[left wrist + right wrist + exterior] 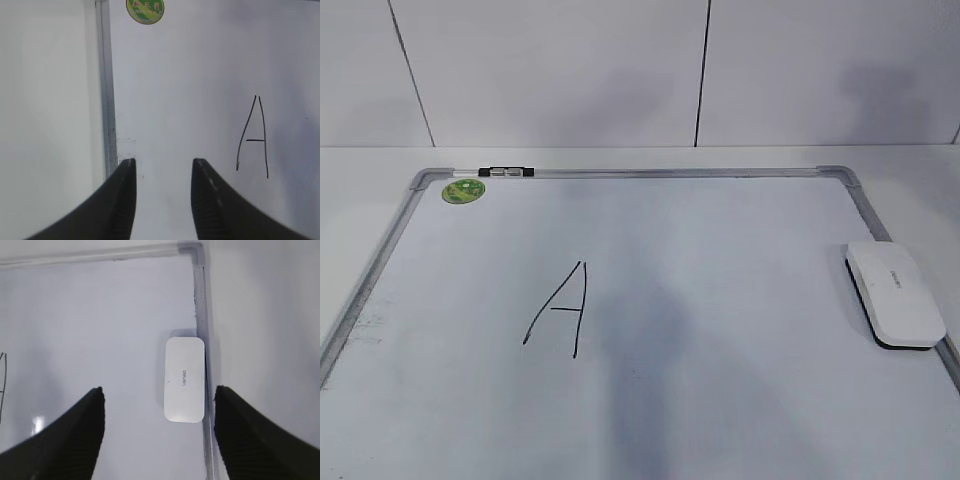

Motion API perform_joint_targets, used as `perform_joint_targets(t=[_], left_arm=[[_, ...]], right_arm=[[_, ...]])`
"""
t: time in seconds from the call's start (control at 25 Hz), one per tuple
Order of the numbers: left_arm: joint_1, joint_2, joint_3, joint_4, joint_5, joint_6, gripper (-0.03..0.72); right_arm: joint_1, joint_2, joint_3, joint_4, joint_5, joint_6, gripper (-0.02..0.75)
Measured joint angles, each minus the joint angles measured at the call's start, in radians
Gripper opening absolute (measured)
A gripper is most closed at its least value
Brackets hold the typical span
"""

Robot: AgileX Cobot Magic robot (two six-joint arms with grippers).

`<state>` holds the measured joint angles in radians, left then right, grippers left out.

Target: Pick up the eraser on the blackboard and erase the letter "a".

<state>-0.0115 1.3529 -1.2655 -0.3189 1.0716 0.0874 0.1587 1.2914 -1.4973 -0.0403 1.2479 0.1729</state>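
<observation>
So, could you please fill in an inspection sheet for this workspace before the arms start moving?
Surface: blackboard, white, silver frame, flat on a white table.
Job's things: eraser at the board's right edge, untouched; the only letter drawn is a capital "A", no lowercase one.
Clutter: green sticker and clip at the far-left corner.
Grippers: left gripper open, empty; right gripper open above the eraser.
Cables: nothing seen.
Surroundings: pale panelled wall.

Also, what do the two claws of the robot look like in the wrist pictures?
Both look alike. The left claw and the right claw each have two dark, nearly black fingers that curve and taper toward the tips, with fine ribbing on the inner faces. No cables, markings or arm links are visible.
</observation>
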Motion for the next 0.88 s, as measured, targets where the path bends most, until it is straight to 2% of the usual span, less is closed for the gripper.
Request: perform_joint_targets(t=[0.24, 0.6, 0.88], left_arm=[[-0.072, -0.138, 0.0, 0.066, 0.004, 0.0, 0.244], [-0.076, -0.361, 0.0, 0.115, 0.056, 0.0, 0.238], [-0.079, -0.497, 0.031, 0.098, 0.109, 0.0, 0.237]], right_arm=[[0.0, -0.209, 0.108, 0.003, 0.007, -0.015, 0.547], [0.0, -0.498, 0.314, 0.01, 0.014, -0.02, 0.547], [0.004, -0.693, 0.426, 0.04, 0.019, -0.02, 0.547]])
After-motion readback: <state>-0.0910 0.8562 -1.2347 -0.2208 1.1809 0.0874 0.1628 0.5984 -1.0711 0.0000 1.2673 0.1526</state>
